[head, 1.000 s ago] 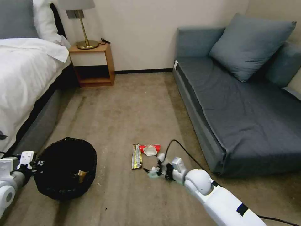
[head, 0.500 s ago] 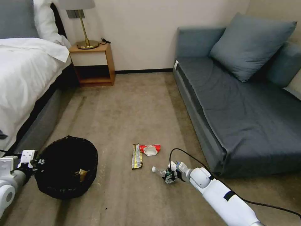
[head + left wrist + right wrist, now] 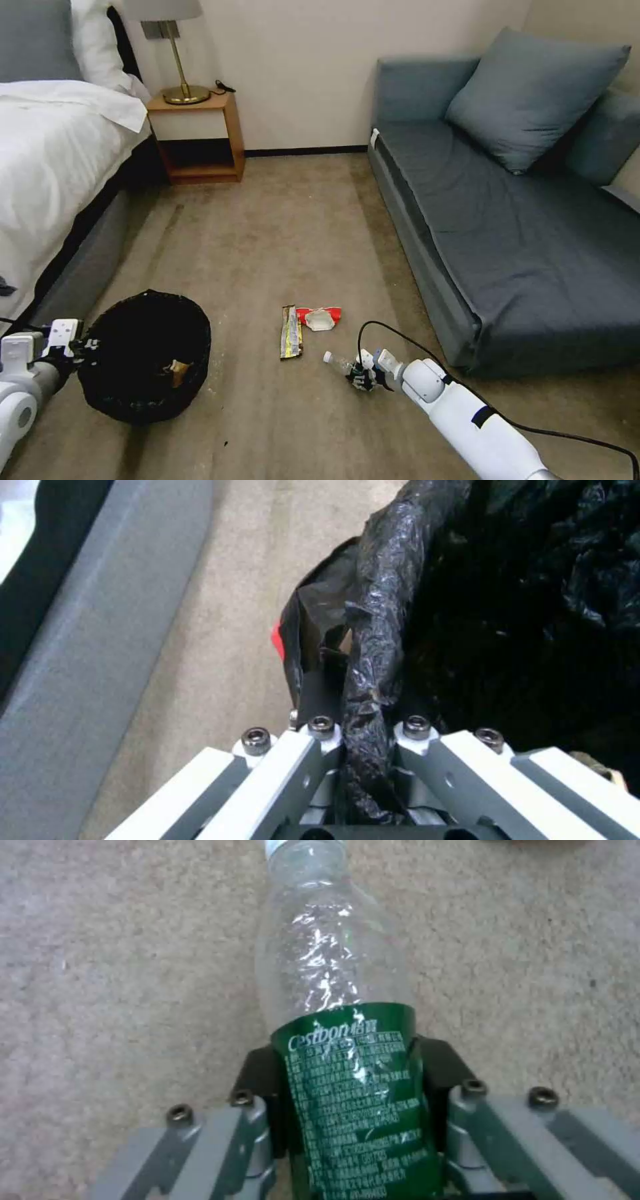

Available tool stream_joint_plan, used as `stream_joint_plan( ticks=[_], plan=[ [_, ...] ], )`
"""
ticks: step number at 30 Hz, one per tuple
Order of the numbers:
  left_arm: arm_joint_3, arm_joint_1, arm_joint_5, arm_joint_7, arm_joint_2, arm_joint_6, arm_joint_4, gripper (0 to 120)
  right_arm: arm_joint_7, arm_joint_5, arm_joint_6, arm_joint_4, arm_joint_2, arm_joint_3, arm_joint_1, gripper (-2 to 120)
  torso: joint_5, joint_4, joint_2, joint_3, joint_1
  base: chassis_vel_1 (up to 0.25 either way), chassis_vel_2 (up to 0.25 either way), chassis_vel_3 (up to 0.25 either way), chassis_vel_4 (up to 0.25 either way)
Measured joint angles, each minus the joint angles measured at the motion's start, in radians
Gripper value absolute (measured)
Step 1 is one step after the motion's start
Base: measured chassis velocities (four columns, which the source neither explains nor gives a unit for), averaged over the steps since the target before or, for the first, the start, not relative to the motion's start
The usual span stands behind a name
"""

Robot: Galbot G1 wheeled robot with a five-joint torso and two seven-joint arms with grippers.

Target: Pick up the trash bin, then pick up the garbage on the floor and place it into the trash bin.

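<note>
The step in hand was judged to be the pickup of the bottle [image 3: 341, 364], which lay on the carpet at the near centre, cap toward the left. The right gripper [image 3: 363, 379] was set around its green-labelled body, the pads [image 3: 260, 1075] pressed to either side. The trash bin [image 3: 145, 357] was held at the near left by the left gripper [image 3: 80, 347], closed on its bag-lined rim. Next, a lift and a carry leftward over the bin would be called for. The squeeze on the label was made plain in the right wrist view; the dark-gold wrapper [image 3: 290, 331] and red-white wrapper [image 3: 319, 317] were seen in the head view.
</note>
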Motion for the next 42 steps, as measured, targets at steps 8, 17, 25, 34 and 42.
stream_joint_plan(
  ticks=[8, 17, 25, 34, 42],
  plan=[
    [0.006, -0.008, -0.001, -0.001, 0.005, 0.003, -0.001, 4, 0.013, 0.103, -0.012, 0.137, -0.025, 0.015, -0.025, 25, -0.0001, -0.0002, 0.0, 0.0, 0.0, 0.0, 0.0, 0.0, 0.0],
    [0.016, -0.013, -0.001, -0.004, -0.007, 0.009, -0.016, 3, 0.189, 0.566, -0.077, 0.593, -0.001, -0.064, -0.008, 25, -0.0002, 0.0001, 0.0, 0.0, 0.0, 0.0, 0.0, 0.0, 0.0],
    [0.03, -0.011, 0.004, -0.005, -0.017, 0.019, -0.036, 3, 0.381, 0.628, -0.012, 0.605, 0.167, -0.249, 0.074, 25, -0.0003, 0.0001, 0.0, 0.0, 0.0, 0.0, 0.0, 0.0, 0.0],
    [0.032, -0.009, 0.009, -0.005, -0.011, 0.02, -0.036, 3, 0.51, 0.596, 0.028, 0.463, 0.363, -0.397, 0.139, 25, -0.0003, 0.0002, 0.0, 0.0, 0.0, 0.0, 0.0, 0.0, 0.0],
    [0.035, -0.013, 0.007, -0.005, -0.012, 0.024, -0.04, 3, 0.564, 0.581, 0.035, 0.375, 0.414, -0.455, 0.14, 25, -0.0002, 0.0, 0.0, 0.0, 0.0, 0.0, 0.0, 0.0, 0.0]
  ],
)
